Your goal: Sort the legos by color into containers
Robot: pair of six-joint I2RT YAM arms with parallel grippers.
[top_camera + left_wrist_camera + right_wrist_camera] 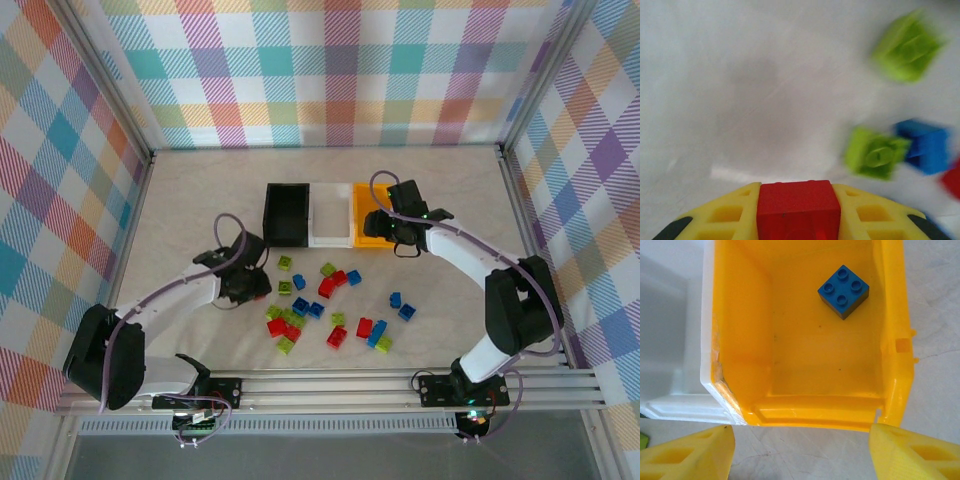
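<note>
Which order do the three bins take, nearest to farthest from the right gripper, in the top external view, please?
1. Orange-yellow bin, right end of the row, with the right gripper at its near edge.
2. White bin, middle of the row.
3. Black bin, left end of the row.

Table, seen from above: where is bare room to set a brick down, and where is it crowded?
Bare: the table between the row of bins and the back wall; left of the black bin; the far right corner, past the orange-yellow bin. Crowded: the legos scattered before the bins.
</note>
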